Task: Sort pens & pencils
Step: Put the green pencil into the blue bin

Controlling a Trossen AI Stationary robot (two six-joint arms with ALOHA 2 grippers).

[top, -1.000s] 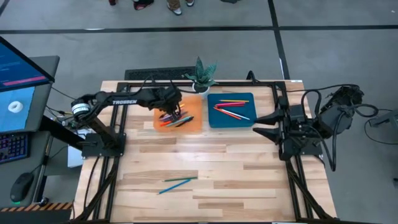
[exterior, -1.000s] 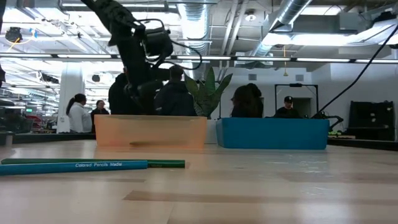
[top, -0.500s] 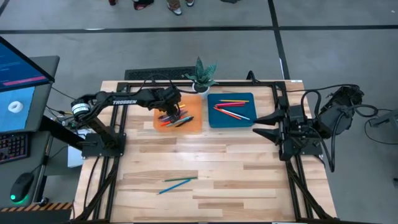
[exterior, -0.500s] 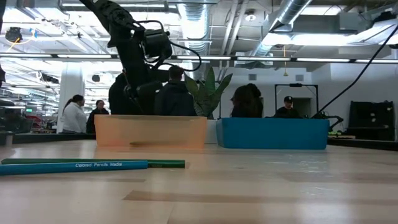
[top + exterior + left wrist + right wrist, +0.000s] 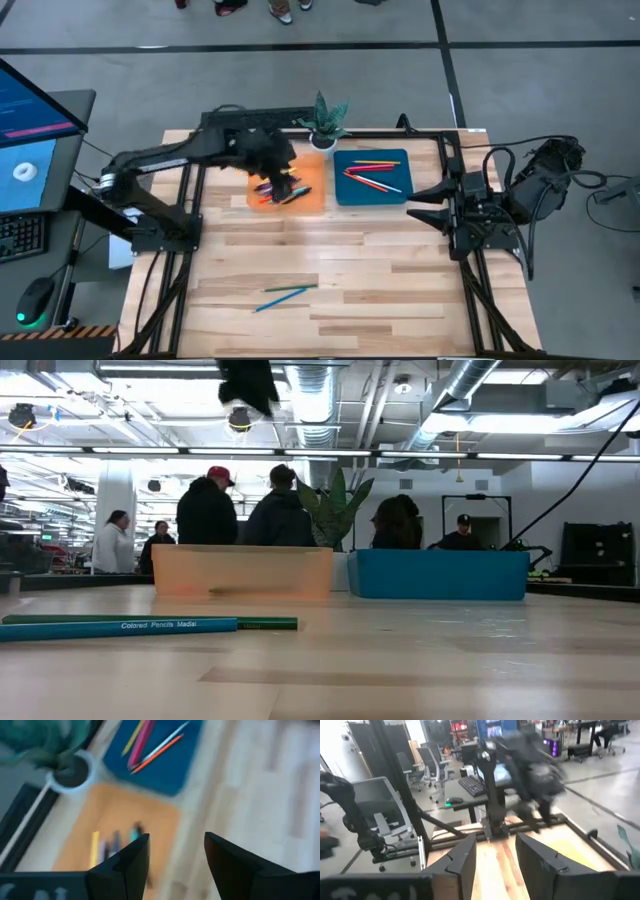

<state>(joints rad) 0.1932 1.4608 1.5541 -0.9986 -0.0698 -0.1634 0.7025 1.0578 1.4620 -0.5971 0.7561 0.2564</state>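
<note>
Several pens and pencils [image 5: 283, 190] lie in the orange tray [image 5: 310, 200], and several more [image 5: 372, 175] lie in the blue tray [image 5: 372, 190]. A green and a blue pencil [image 5: 285, 293] lie side by side flat on the table near its front edge. My left gripper [image 5: 278, 168] hangs high above the orange tray, open and empty; the left wrist view shows its fingers [image 5: 131, 862] over the pens [image 5: 114, 843] below. My right gripper [image 5: 415, 199] waits open at the table's right edge, raised and about level.
A small potted plant [image 5: 325, 122] stands at the far edge between the trays. The wide wooden middle of the table [image 5: 330, 250] holds only the two loose pencils [image 5: 120, 625]. People stand in the room beyond the table [image 5: 245, 510].
My left gripper has risen quickly, up and sideways out of the orange tray, and tipped less steeply downward. It carries nothing. The pens stay in the tray.
</note>
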